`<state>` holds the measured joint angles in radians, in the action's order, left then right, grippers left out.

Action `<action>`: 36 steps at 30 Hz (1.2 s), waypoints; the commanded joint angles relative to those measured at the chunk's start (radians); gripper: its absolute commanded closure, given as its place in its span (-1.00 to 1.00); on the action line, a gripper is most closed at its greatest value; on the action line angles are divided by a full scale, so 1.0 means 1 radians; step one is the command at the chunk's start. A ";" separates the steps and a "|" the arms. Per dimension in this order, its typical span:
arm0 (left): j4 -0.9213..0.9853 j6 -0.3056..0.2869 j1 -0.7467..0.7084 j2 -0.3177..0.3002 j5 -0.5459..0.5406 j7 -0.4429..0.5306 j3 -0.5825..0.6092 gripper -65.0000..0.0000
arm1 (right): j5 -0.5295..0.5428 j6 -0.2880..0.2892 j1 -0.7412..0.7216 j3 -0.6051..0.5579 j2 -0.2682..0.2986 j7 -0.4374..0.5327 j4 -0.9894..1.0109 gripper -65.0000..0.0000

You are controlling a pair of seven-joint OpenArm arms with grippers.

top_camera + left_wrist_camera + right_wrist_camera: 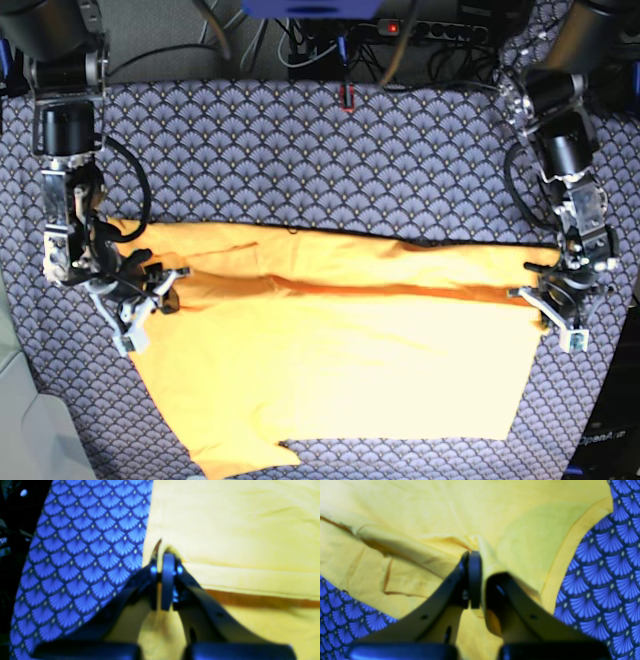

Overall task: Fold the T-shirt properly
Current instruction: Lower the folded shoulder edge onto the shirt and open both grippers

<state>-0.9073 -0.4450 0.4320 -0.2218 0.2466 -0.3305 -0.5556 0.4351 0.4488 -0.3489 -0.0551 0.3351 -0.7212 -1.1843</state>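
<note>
The yellow-orange T-shirt (340, 370) lies spread flat across the table, with its far edge turned over into a long narrow fold. My left gripper (161, 556) is shut on the shirt's edge (225, 530) at the cloth border; in the base view it (545, 300) is at the shirt's right end. My right gripper (475, 554) is shut on a raised pleat of the shirt (432, 510) near a hemmed edge; in the base view it (163, 290) is at the shirt's left end. The white tag is not visible.
A blue-grey scallop-patterned cloth (330, 160) covers the table under the shirt and shows in both wrist views (87, 542) (602, 567). Cables and a power strip (430, 30) lie behind the far edge. Both arm bases stand at the far corners.
</note>
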 commanded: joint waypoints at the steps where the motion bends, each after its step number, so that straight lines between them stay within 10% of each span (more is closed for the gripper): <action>1: -0.008 0.005 0.031 -0.015 -0.010 0.026 -0.002 1.00 | 0.012 0.003 -0.026 0.005 0.015 0.019 -0.016 1.00; 12: -0.014 0.005 0.031 -0.014 -0.008 0.020 -0.001 1.00 | 0.011 0.003 -0.026 0.004 0.017 0.012 -0.016 1.00; 23: -0.017 -0.005 -0.005 -0.017 -0.010 0.028 -0.004 -0.58 | 0.011 0.003 -0.026 0.005 0.048 0.010 -0.016 -0.09; 36: -0.339 -0.008 -0.209 0.005 -0.020 -0.057 -0.062 -0.87 | 0.015 0.003 0.166 0.148 0.081 -0.027 -0.211 -0.14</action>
<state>-1.2270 -0.4522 0.2054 -0.1997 0.2356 -0.4080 -0.6159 0.4385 0.4484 -0.1627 0.0872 0.4019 -0.7670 -1.3781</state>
